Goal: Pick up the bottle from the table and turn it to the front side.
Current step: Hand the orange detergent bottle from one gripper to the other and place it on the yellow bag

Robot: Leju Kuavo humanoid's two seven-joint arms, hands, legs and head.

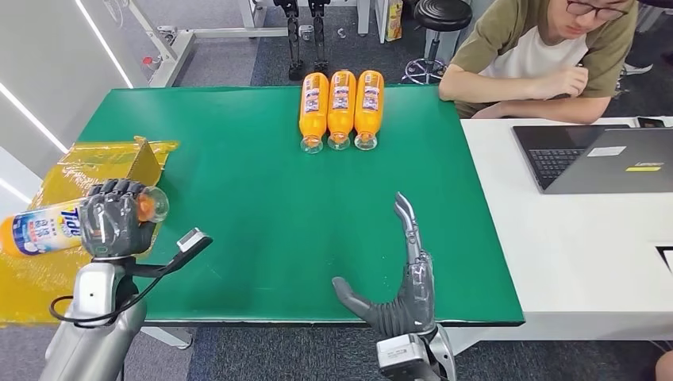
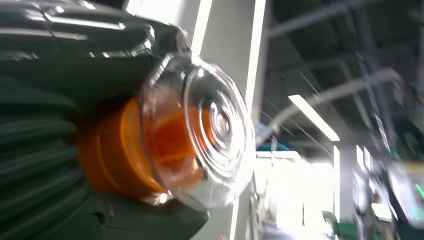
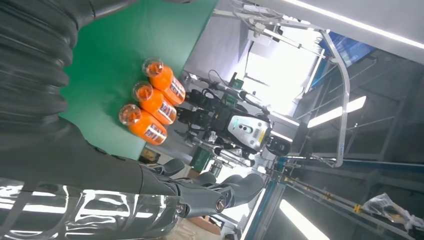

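Left hand (image 1: 116,218) fingers wrap the orange bottle (image 1: 48,228) at left; right hand (image 1: 401,290) open, empty. Roll it slowly, label forward.

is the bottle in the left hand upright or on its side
On its side: the bottle runs level through the left hand, its clear cap pointing toward the table's middle.

A robotics lab or test workspace. A green-topped table (image 1: 238,198) butts against a white desk (image 1: 571,254) where a seated person (image 1: 540,63) works beside an open laptop (image 1: 603,159). A black stool (image 1: 441,16) and metal frame legs (image 1: 190,48) stand on grey floor beyond the far edge. The right wrist view shows another robot (image 3: 245,130) under aluminium framing (image 3: 340,100) and strip lights (image 3: 335,112).
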